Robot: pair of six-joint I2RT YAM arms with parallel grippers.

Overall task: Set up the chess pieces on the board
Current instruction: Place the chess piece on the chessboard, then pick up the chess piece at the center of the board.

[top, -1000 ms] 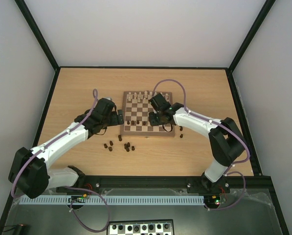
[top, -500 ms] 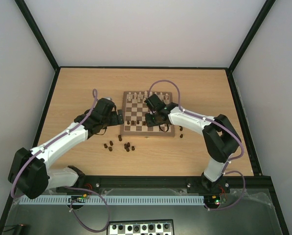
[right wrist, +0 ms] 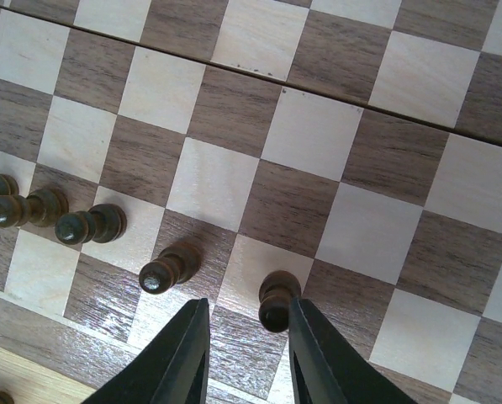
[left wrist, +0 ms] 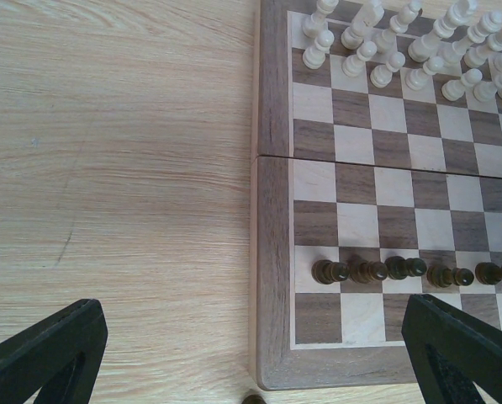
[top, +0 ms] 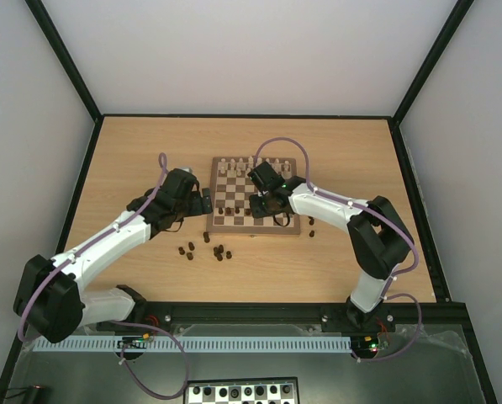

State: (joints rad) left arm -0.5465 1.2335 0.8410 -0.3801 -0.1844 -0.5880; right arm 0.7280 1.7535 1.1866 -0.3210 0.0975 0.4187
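Top external: set high above the near edge of the table (top: 133,160), faced down and toward the far side; the whole scene is taken in from afar. Left wrist: held close above the left border of the board (left wrist: 272,210). Right wrist: held closer still above its near rows. The board is shared by all three views.

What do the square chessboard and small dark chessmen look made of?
Square brown-and-beige chessboard: wood, lightly glossy; grain streaks and reflections show. Small dark brown chessmen: probably turned, stained wood with a sheen; too small to confirm.

The right end effector (right wrist: 244,316) slid left over the board (right wrist: 309,135) and parted its jaws.
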